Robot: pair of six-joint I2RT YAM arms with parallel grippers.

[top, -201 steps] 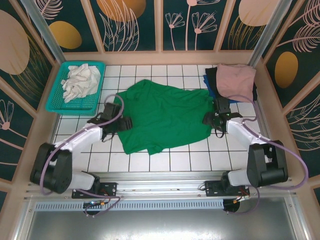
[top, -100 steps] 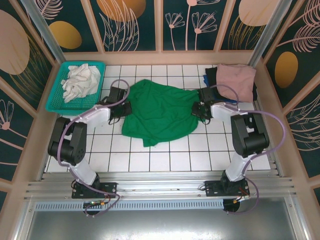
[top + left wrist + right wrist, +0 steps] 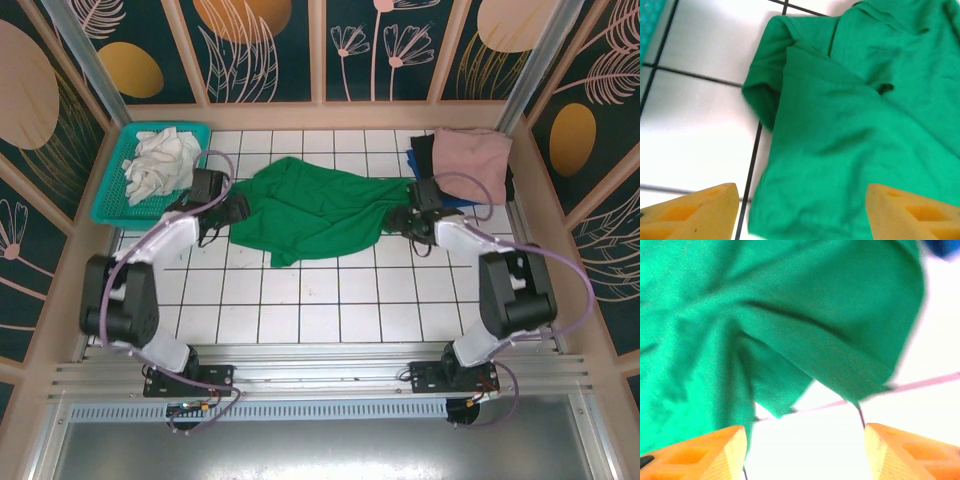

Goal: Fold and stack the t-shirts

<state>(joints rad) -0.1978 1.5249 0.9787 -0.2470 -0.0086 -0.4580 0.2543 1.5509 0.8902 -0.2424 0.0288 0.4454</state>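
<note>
A bright green t-shirt (image 3: 312, 208) lies rumpled across the far middle of the white tiled table (image 3: 300, 300), loosely doubled over on itself, its edges uneven and a sleeve jutting out on the left side. It is not yet a tidy rectangle. At the far right corner, a dusty pink shirt (image 3: 472, 160) sits folded on top of a black one (image 3: 423, 150), with a blue shirt (image 3: 942, 247) peeking out beneath. That part of the job looks done. The left gripper (image 3: 232, 208) is moving in the air near the green shirt's left edge and the right gripper (image 3: 400, 218) near its right edge. In the wrist views, the left arm's yellow fingers (image 3: 695, 210) stand apart above the cloth's border, and the right arm's fingers (image 3: 700, 452) stand apart over bare tile just short of the hem. Neither is clamped on anything. By the look of it, the green shirt needs squaring up, at least one more fold, and then a lift onto the pile. In the far left corner, a teal basket (image 3: 110, 205) holds crumpled white cloth (image 3: 160, 165). It cannot be told whether that is another shirt awaiting its turn.
</note>
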